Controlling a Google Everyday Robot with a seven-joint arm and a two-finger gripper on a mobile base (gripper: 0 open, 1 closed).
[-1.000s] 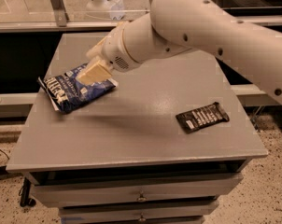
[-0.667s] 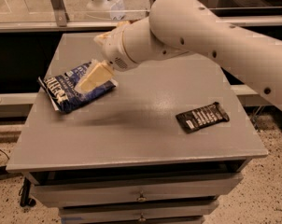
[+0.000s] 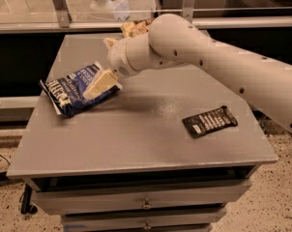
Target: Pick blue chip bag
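Since a second earlier, the arm (image 3: 218, 66) had shifted so that its wrist sat a little lower and nearer the table's middle, uncovering part of a yellow-and-brown chip bag (image 3: 135, 28) at the far edge. The blue chip bag (image 3: 68, 92) had stayed almost where it was.

That navy bag with white lettering lay at the left side of the grey table (image 3: 146, 144), close to its left edge, its right end tilted up slightly. The gripper (image 3: 102, 83) hovered over that right end, its cream tip in front of the bag's upper corner but not resting on it. The gripper was open and had not closed on the bag.

Entering from the right, the thick white forearm ran up and leftwards across the table, bent at a rounded joint near the far edge, then angled down and left through the wrist to the bag. A black bar wrapper (image 3: 210, 121) lay flat under the forearm at the table's right side, well apart from the gripper.
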